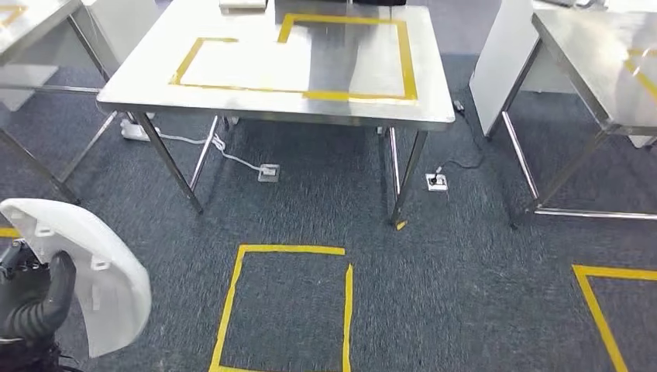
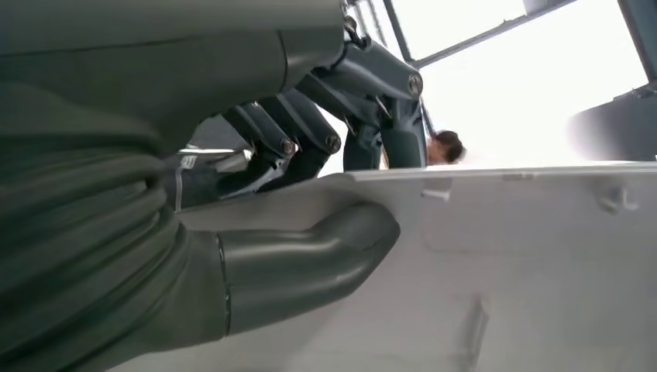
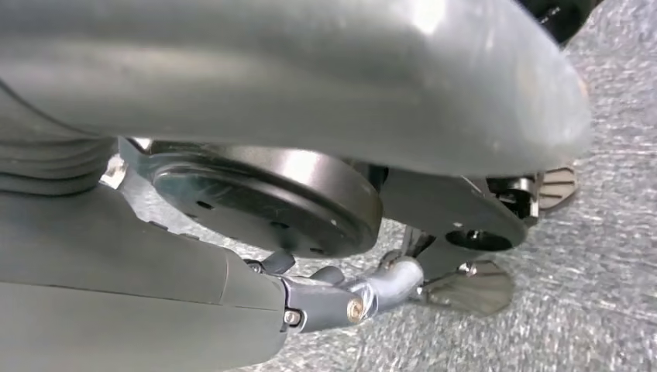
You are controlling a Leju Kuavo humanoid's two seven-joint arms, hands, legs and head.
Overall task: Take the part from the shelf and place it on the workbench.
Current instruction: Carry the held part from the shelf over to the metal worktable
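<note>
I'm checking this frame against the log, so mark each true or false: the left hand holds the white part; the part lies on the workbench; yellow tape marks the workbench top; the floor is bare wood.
1. The left hand holds the white part. True.
2. The part lies on the workbench. False: it is off the bench, held low at the robot's left side.
3. Yellow tape marks the workbench top. True.
4. The floor is bare wood. False: it is dark carpet with yellow tape squares.
</note>
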